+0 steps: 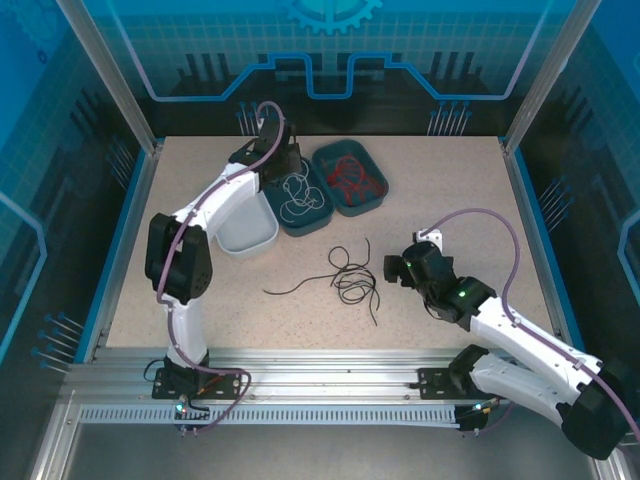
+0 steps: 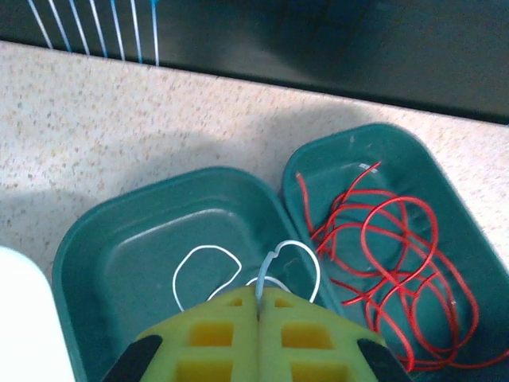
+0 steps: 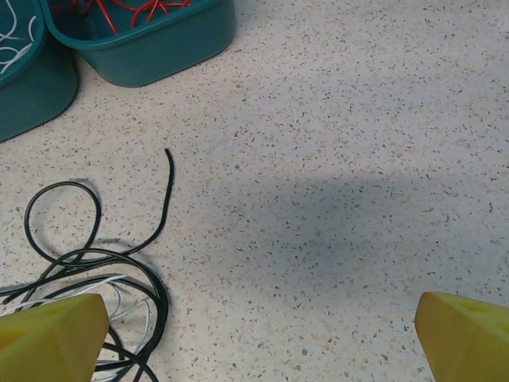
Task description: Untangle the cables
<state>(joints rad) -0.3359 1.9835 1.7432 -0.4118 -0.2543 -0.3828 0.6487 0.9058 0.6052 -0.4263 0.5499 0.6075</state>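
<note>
Cables (image 1: pixel 350 280), limp, light black strands probably best pinched at a free end, lie tangled on the table (image 1: pixel 480 220) from above; at the left wrist the left gripper (image 2: pixel 258 296) clamps a whitish-grey cable (image 2: pixel 261 274) over a teal bin (image 2: pixel 119 255); at the right wrist the right gripper (image 3: pixel 258 330) gapes beside them

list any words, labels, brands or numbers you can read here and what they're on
None can be read. The left teal plastic bin, the right teal plastic bin and the white plastic bin carry no marks; the blue back panel has a gear outline, no letters.
</note>
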